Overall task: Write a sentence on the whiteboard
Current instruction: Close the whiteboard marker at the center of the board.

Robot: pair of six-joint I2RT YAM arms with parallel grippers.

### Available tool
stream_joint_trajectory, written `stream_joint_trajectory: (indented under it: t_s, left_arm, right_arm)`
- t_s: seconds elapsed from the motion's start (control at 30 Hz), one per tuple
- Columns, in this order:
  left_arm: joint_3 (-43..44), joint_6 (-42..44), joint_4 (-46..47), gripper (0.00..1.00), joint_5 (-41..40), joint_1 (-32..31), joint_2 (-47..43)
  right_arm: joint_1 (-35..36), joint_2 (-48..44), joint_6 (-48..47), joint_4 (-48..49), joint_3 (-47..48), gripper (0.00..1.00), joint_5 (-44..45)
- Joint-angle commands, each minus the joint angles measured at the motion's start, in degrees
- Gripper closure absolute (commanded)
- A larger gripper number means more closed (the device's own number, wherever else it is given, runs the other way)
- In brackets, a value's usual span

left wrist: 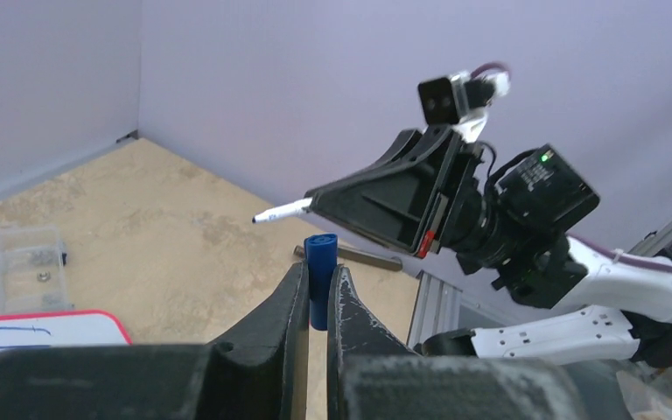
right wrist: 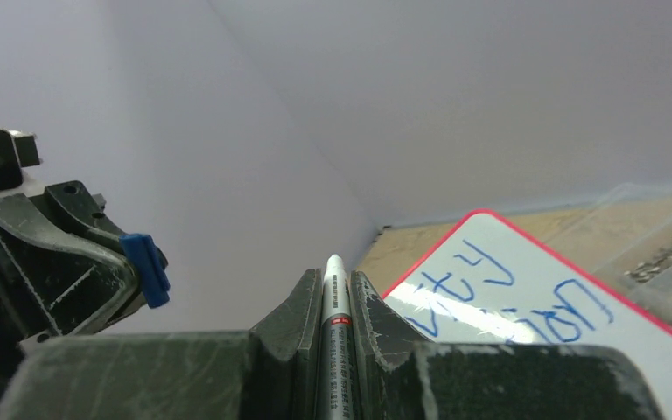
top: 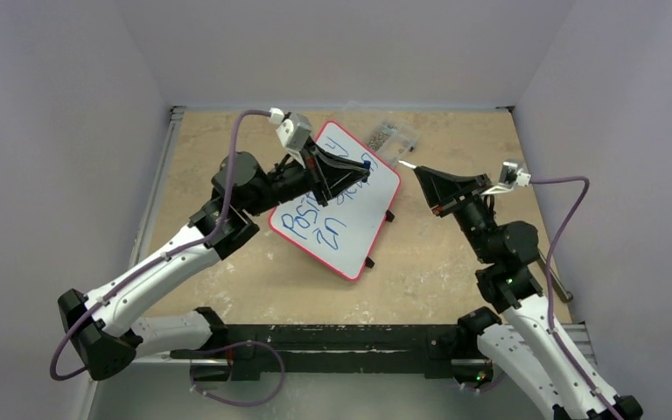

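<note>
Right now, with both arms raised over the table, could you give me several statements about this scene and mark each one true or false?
1. The left gripper is shut on a small blue plastic cap. True.
2. The right gripper is open and empty. False: it is shut on a thin white marker pen.
3. The glossy white whiteboard with the thin red frame is blank. False: it carries blue handwriting.
4. A clear plastic parts box lies near the far edge of the table, beyond the whiteboard. True.
5. The cap sits on the marker pen. False: they are apart, one in each gripper.
</note>
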Motion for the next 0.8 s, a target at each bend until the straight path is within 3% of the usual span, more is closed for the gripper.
stream_joint_trajectory:
  t_s: [0.0, 0.23, 0.43, 0.57, 0.77]
  left_arm:
    - [-4.4, -8.6, 16.9, 1.00, -3.7, 1.4, -3.1]
    - [-15.9, -20.6, 44.7, 1.00, -10.6, 4.0, -3.4]
    - [-22.4, -27.0, 71.8, 1.00, -9.8, 6.4, 4.9]
    - [-20.9, -23.5, 72.4, 1.00, -7.0, 6.4, 7.1]
    - [-17.2, -19.4, 72.4, 1.00, -4.4, 5.8, 9.1]
  right_arm:
    - [0.1, 0.8, 12.8, 14.0, -4.3, 1.00, -3.3]
    - [0.1, 3.5, 25.4, 25.2, -8.7, 1.00, -3.6]
    - [0.2, 8.8, 41.3, 37.2, -12.2, 1.00, -3.4]
    - [0.2, 13.3, 48.8, 46.0, -14.8, 1.00, -3.4]
    - [0.5, 15.8, 52.8, 47.1, -13.5, 1.00, -0.7]
